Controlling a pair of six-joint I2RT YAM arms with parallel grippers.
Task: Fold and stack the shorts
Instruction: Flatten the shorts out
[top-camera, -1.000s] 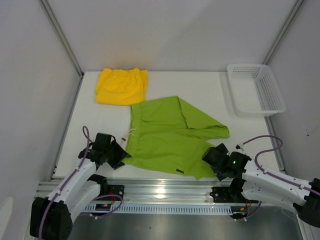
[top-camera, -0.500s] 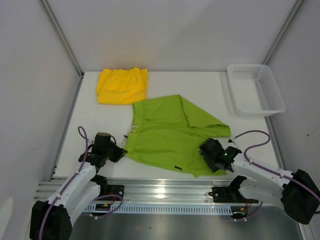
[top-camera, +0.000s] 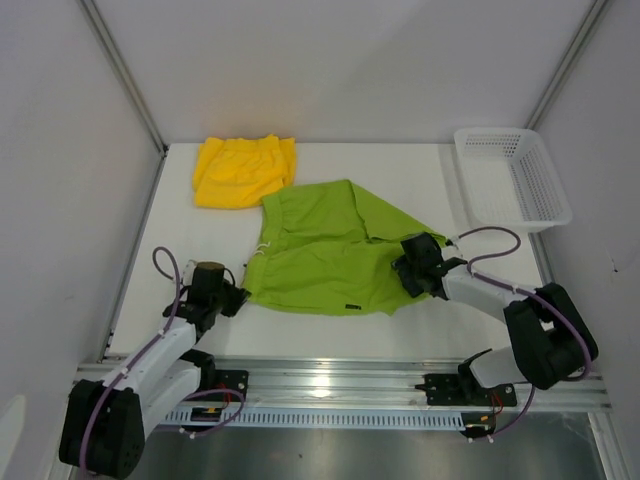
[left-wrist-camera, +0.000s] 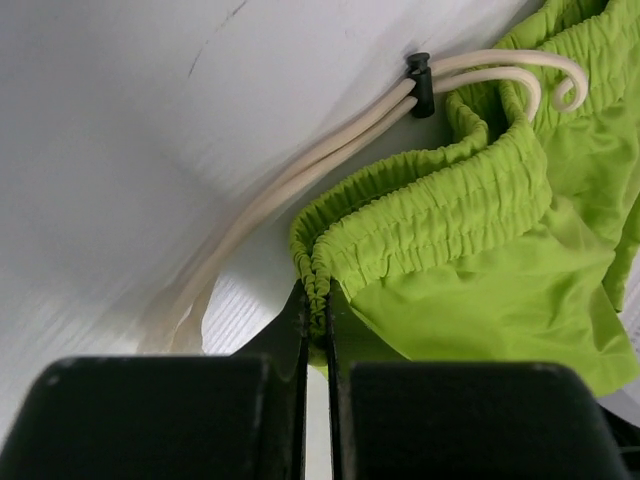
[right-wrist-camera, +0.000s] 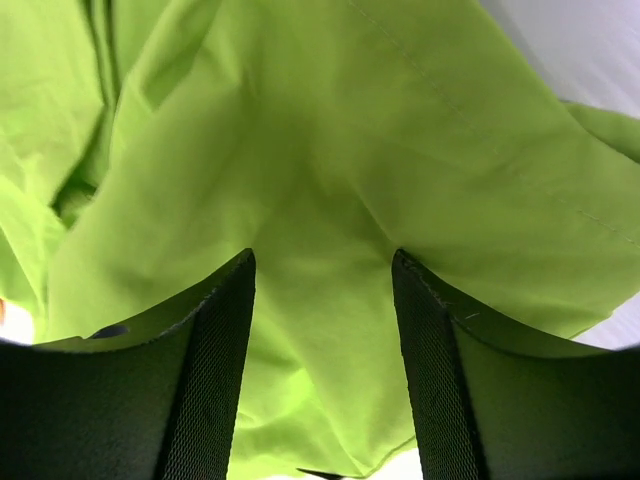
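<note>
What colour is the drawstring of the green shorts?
White, slightly off-white; the drawstring shows best in the left wrist view.

White table (top-camera: 400, 170), matte, fills the enclosure floor. White plastic mesh basket (top-camera: 470, 185) stands upright in the far right corner, its long side along the right wall. White panel walls on three sides. A grey metal post (top-camera: 125, 75) runs diagonally up the left, and a matching post (top-camera: 570, 65) up the right. Aluminium rail (top-camera: 330, 375) spans the near edge, with a slotted white strip (top-camera: 330, 415) just in front of it. Left wrist view: faint dark line (left-wrist-camera: 215, 40) on the tabletop, possibly a scratch; too blurred to say.
</note>
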